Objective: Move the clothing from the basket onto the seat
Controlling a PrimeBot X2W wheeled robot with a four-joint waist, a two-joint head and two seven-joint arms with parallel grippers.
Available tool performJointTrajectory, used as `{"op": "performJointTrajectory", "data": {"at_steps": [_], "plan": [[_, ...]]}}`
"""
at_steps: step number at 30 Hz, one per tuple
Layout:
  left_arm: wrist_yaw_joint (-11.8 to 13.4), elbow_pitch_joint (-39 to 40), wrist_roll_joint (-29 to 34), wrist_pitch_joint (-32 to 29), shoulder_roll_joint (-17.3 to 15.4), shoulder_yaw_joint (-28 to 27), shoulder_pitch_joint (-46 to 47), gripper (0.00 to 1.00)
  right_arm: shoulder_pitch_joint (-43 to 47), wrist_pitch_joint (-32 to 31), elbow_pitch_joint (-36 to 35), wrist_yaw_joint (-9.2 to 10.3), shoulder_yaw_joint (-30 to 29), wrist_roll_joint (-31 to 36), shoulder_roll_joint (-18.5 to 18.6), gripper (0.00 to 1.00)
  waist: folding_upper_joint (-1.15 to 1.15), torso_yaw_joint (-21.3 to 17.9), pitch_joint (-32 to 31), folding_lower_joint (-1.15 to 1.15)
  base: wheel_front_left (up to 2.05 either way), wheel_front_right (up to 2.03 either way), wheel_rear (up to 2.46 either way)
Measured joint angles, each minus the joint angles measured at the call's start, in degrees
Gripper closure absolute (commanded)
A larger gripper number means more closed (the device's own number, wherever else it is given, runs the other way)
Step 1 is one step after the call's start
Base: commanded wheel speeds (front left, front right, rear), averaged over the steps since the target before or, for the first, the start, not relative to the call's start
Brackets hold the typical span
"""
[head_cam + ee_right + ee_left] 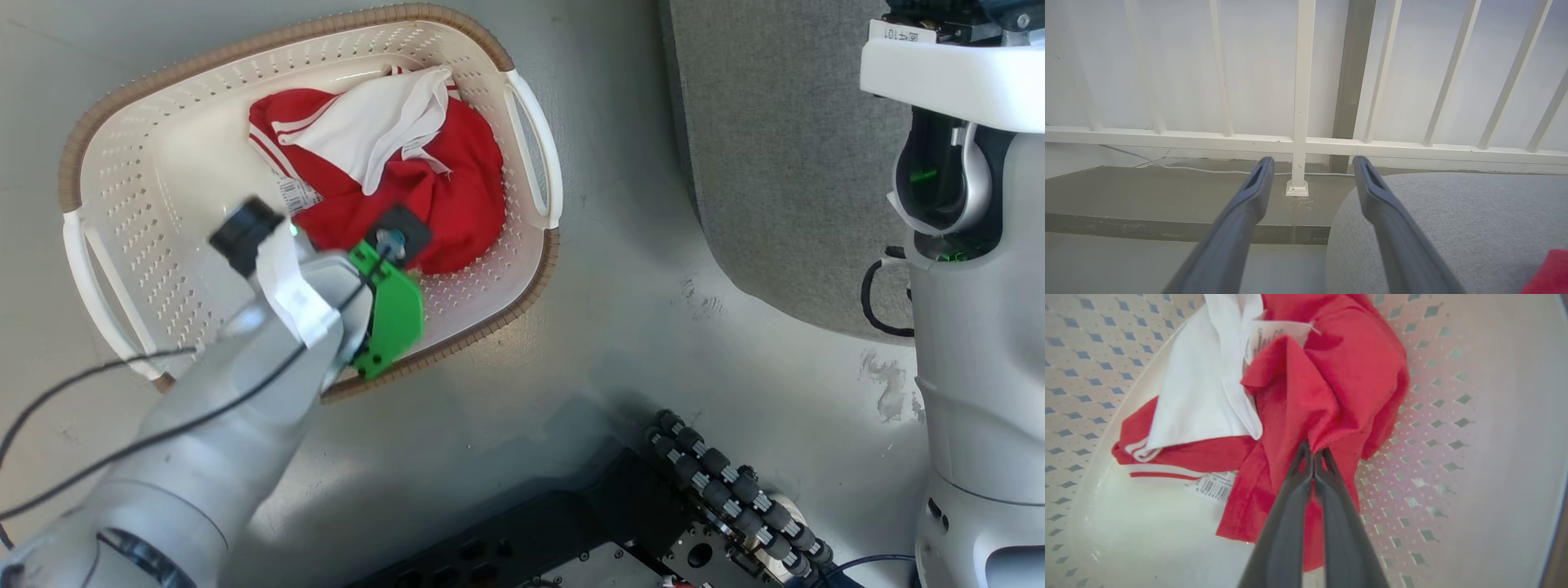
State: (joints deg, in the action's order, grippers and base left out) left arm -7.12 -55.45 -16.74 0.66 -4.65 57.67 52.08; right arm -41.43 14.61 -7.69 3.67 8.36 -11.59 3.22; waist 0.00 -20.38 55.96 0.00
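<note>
The cream perforated basket [131,163] with a brown rim stands on the floor at the upper left. The clothing [441,171] lies bunched inside it, red with a white panel on top. My left arm reaches down into the basket, its wrist [392,302] over the red cloth. My left gripper [1314,451] is shut on a raised fold of the red clothing [1331,388] above the basket floor [1147,539]. The grey seat [784,163] lies to the right. My right gripper [1312,163] hangs open beside the seat [1453,228], with nothing between its fingers.
A scrap of red fabric [1549,273] lies on the seat at the corner of the right wrist view. A white railing [1302,102] stands on a raised step beyond. My dark base and roller wheel [735,498] sit low, and my pale right arm [971,343] rises at the right.
</note>
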Motion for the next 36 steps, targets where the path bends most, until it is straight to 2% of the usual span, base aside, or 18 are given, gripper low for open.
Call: {"op": "performJointTrajectory", "data": {"at_steps": [7,16,30,36], "plan": [[0.00,-0.32,-0.60,2.64,-0.10,-2.26,3.31,1.00,-0.04,0.00,-0.40,0.03,-0.35,-0.85,-0.02,0.00,0.00,0.32,0.09,0.00,0.00,0.00,0.00],[0.00,0.05,-1.23,7.24,0.43,-2.07,3.66,1.00,-0.04,0.01,1.20,0.02,-2.36,-0.55,-0.01,0.00,0.00,2.10,-2.10,0.00,0.00,0.00,0.00],[0.00,2.18,-4.26,11.39,1.64,-1.57,1.98,1.00,4.19,0.01,6.36,-0.42,-4.49,0.64,0.97,0.00,0.00,6.33,-9.49,-0.01,0.00,0.00,0.00],[0.00,4.00,-6.95,12.59,1.77,-2.20,-0.81,1.00,6.45,0.01,7.37,-0.65,-6.12,1.05,1.24,0.00,0.00,8.04,-14.57,-0.01,0.00,0.00,0.00]]}}
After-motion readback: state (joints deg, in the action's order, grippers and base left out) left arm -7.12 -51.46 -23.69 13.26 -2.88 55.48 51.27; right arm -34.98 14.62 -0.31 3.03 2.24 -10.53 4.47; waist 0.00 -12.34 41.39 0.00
